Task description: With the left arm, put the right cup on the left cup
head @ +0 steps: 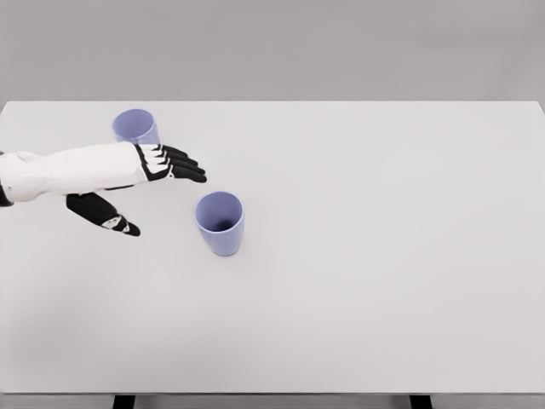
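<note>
Right cup (220, 223) not gripped: upright on table (383, 256), free of left hand (140, 183).

Left hand open and empty, black fingers (183, 166) stretched flat pointing right, thumb (106, 215) splayed down and apart from them. White forearm enters from left edge. Fingertips end up-left of right cup, near it, with a visible gap, no contact. Right cup is lilac, mouth up, dark inside, left of table centre. Left cup (136, 127), same lilac, upright, sits further back near the far edge, just behind the wrist, lower part hidden by the hand; cannot tell if touching. Cups well apart. Table white, dark legs at bottom edge.
</note>
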Available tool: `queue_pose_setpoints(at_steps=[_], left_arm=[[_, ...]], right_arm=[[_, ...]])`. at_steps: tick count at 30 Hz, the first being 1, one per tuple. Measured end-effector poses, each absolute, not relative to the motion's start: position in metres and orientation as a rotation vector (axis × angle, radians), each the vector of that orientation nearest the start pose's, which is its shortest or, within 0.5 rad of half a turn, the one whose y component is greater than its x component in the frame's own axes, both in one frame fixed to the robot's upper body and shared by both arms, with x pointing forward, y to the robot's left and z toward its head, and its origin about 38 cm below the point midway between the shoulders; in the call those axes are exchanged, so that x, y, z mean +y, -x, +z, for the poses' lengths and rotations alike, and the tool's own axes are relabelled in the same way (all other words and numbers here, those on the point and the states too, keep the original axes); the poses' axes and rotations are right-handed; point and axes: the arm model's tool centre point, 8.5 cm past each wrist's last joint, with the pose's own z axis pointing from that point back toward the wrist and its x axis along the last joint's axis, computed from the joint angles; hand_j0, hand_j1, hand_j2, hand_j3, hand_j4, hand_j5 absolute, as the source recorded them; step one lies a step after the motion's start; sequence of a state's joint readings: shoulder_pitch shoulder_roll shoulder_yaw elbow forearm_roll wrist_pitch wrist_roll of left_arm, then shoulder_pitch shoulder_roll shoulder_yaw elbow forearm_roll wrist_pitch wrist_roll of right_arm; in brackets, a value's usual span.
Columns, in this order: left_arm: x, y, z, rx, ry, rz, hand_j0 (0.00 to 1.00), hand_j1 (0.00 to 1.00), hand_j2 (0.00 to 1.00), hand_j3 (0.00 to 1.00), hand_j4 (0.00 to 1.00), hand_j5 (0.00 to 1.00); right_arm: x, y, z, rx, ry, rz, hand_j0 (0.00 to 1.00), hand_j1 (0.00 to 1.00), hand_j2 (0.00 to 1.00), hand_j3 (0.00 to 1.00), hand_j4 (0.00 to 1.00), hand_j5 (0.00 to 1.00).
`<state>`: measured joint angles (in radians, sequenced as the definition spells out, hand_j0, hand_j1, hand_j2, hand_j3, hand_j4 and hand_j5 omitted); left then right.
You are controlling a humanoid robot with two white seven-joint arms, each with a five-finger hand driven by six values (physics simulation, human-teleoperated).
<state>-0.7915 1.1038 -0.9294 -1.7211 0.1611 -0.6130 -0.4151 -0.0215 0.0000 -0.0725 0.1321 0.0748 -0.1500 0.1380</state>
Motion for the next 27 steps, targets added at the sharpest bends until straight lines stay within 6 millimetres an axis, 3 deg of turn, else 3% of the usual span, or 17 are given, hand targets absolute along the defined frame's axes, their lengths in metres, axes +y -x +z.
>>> queue_pose_setpoints(at_steps=[2,4,5,8,11,17,23,27], left_arm=[[0.285,-0.376,0.282,-1.696,0.022,-1.957,1.0,1.0,1.0,1.0,1.0,1.0],[0.291,-0.39,0.303,-1.72,-0.057,-1.956,1.0,1.0,1.0,1.0,1.0,1.0],[0.294,-0.396,0.303,-1.718,-0.071,-1.942,1.0,1.0,1.0,1.0,1.0,1.0],[0.29,-0.406,0.294,-1.714,-0.061,-1.922,1.0,1.0,1.0,1.0,1.0,1.0],[0.271,-0.411,0.282,-1.72,-0.032,-1.952,1.0,1.0,1.0,1.0,1.0,1.0],[0.236,-0.399,0.259,-1.686,0.057,-2.074,1.0,1.0,1.0,1.0,1.0,1.0],[0.219,-0.401,0.246,-1.662,0.094,-2.119,1.0,1.0,1.0,1.0,1.0,1.0],[0.221,-0.412,0.231,-1.621,0.092,-2.101,1.0,1.0,1.0,1.0,1.0,1.0]], right_arm=[[-0.256,0.019,-0.258,-0.033,-0.06,0.005,1.0,1.0,1.0,1.0,1.0,1.0],[-0.256,0.02,-0.258,-0.03,-0.06,0.004,1.0,1.0,1.0,1.0,1.0,1.0],[-0.256,0.02,-0.258,-0.03,-0.06,0.004,1.0,1.0,1.0,1.0,1.0,1.0],[-0.256,0.02,-0.258,-0.028,-0.059,0.005,1.0,1.0,1.0,1.0,1.0,1.0],[-0.256,0.021,-0.258,-0.028,-0.059,0.004,1.0,1.0,1.0,1.0,1.0,1.0],[-0.256,0.021,-0.258,-0.028,-0.059,0.004,1.0,1.0,1.0,1.0,1.0,1.0],[-0.256,0.021,-0.258,-0.028,-0.059,0.004,1.0,1.0,1.0,1.0,1.0,1.0],[-0.256,0.021,-0.258,-0.028,-0.059,0.003,1.0,1.0,1.0,1.0,1.0,1.0]])
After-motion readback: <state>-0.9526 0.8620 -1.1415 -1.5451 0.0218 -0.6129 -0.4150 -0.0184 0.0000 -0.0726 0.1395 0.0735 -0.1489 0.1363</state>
